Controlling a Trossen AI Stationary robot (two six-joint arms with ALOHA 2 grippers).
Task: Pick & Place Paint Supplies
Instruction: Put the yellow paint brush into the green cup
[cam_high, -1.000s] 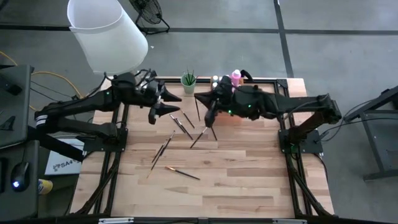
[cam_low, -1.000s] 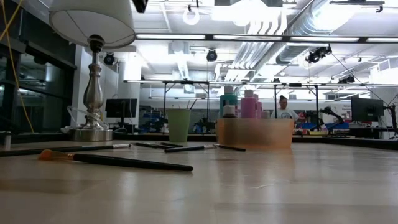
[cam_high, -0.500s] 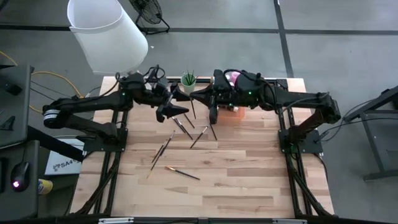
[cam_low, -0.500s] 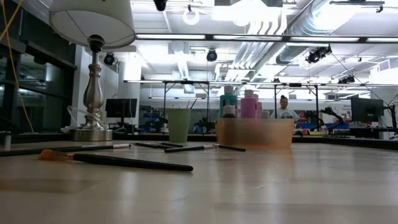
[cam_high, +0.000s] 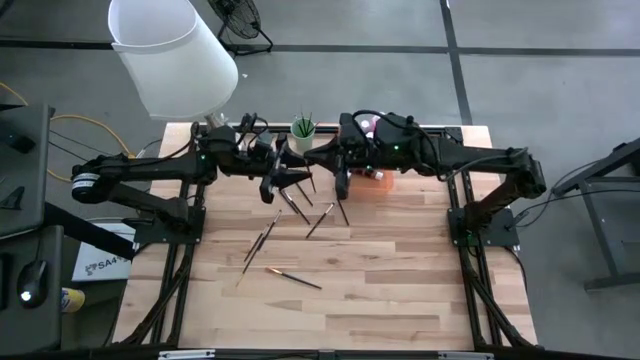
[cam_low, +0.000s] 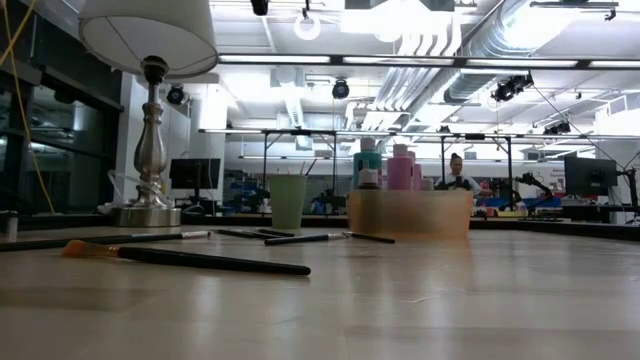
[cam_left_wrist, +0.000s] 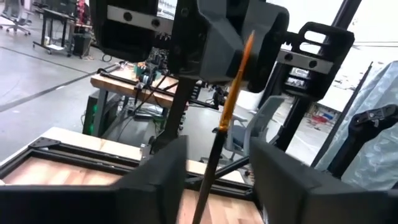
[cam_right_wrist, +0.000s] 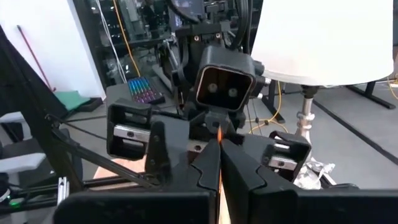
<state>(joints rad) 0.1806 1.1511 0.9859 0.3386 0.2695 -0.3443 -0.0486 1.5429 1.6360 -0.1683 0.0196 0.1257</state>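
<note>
My right gripper (cam_high: 318, 157) (cam_right_wrist: 219, 163) is above the far middle of the table, shut on a thin paintbrush (cam_left_wrist: 219, 134). The brush has an orange part and a dark part. My left gripper (cam_high: 290, 172) (cam_left_wrist: 214, 186) faces it, open. Its fingers stand on either side of the brush's dark part without touching it. Several more brushes (cam_high: 292, 206) (cam_low: 200, 260) lie flat on the wood. Pink and teal bottles (cam_low: 398, 168) stand in a plastic box (cam_low: 410, 213), which the right arm partly hides in the high view. My right gripper pinches the paintbrush's orange part (cam_right_wrist: 219, 132) between its two fingers (cam_right_wrist: 206, 167), coming level from the table's right. The fingers lie across the brush. The brush is lifted clear and hangs down from the fingertips between my left gripper's fingers.
A green cup (cam_high: 303, 128) (cam_low: 287, 201) holding thin sticks stands at the far edge, next to the box. A large white lampshade (cam_high: 170, 55) on a silver base (cam_low: 150, 165) stands at the far left corner. The near half of the table (cam_high: 330, 310) is bare wood.
My left gripper has moved toward the table's right, closing on my right gripper until its open fingers stand around the held brush. My right gripper has barely shifted, still shut on the brush.
</note>
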